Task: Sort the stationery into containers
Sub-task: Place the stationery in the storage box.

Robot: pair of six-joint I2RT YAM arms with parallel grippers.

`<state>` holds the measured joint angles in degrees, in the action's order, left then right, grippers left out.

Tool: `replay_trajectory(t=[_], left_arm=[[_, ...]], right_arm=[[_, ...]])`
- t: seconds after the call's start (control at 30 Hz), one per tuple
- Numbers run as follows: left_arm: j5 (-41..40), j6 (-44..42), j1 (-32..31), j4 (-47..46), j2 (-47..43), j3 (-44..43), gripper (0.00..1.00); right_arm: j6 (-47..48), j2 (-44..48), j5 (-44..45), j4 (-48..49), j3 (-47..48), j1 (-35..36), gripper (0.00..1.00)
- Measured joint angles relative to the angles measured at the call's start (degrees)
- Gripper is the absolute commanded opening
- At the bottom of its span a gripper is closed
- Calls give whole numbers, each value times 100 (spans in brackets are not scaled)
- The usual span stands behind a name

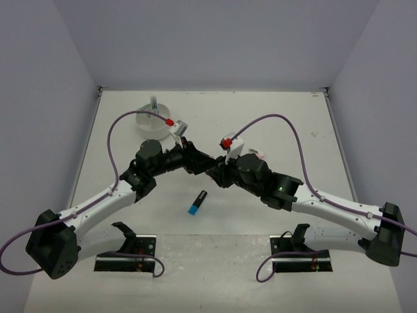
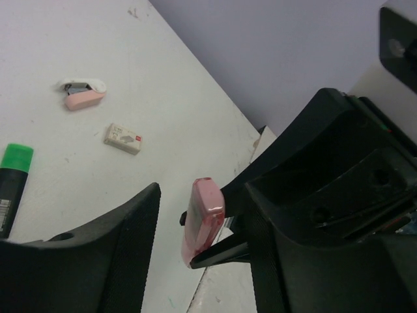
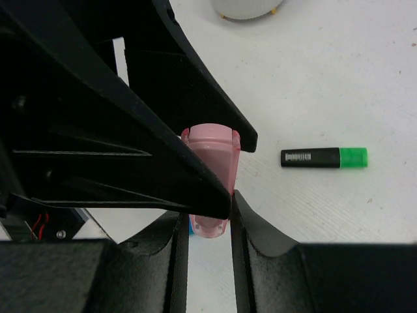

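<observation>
Right end effector [image 3: 208,220] clamped on pink item [image 3: 212,153]; left end effector [image 2: 203,195] apart around it. Looks light, stiff, glossy, likely slippery: take flat sides mid-body.

pink case [image 3: 218,153]: translucent pink plastic, glossy and smooth, glare along its edges
left gripper fingers [image 2: 111,254]: matt black plastic, fine grain
right gripper fingers [image 3: 260,261]: same matt black plastic
green highlighter [image 3: 324,157]: black plastic barrel, slight sheen; green cap glossier
tan eraser [image 2: 123,138]: matt printed sleeve, paper or card
table [image 1: 273,117]: white, matt, smooth, faint scuffs
tub [image 1: 153,127], far left: white plastic, a little translucent
left cable [image 1: 114,130]: purple, smooth sheath
</observation>
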<state>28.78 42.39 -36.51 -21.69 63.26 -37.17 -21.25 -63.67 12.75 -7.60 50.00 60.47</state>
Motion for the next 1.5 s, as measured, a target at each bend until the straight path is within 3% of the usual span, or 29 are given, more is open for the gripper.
replay_trajectory(t=[0.03,0.07,0.1,0.2,0.23,0.33,0.37,0.5,0.57,0.73,0.87,1.0,1.23,1.5], left_arm=[[-3,-1,-4,6,40,0,27],[-5,-7,-7,13,76,0,23],[-6,18,-8,18,100,-1,8],[-35,-3,-32,15,120,-18,0],[-45,-18,-33,38,123,-32,0],[-291,-272,-64,431,131,-271,0],[-415,-378,-84,573,134,-386,0],[-2241,-1158,-23,1876,321,-1510,0],[-3106,-1588,372,2405,576,-2235,0],[-4094,-2552,2546,1994,1562,-3445,0],[-3607,-2935,3798,1326,2528,-3763,0],[-2578,-2981,4343,841,3486,-3785,0],[-1316,-2922,4373,462,4273,-3664,0],[-911,-2654,4351,-290,4258,-3529,0]], right_arm=[[-8,34,18,19,-12,0,0],[-17,66,42,38,-23,0,0],[-19,87,73,39,-28,0,0],[-28,95,158,48,-47,-4,4],[-31,94,177,47,-48,-4,17],[-40,80,215,77,-48,-6,89],[-54,66,233,91,-47,-10,99],[-187,-20,523,8,-50,-7,99],[-284,-54,800,-44,-106,-41,99],[-427,26,1037,-55,-598,-392,99],[-441,243,983,-10,-999,-615,99],[-427,449,826,71,-1134,-636,99],[-425,397,478,277,-1142,-656,99],[-425,99,253,269,-1142,-659,99]])
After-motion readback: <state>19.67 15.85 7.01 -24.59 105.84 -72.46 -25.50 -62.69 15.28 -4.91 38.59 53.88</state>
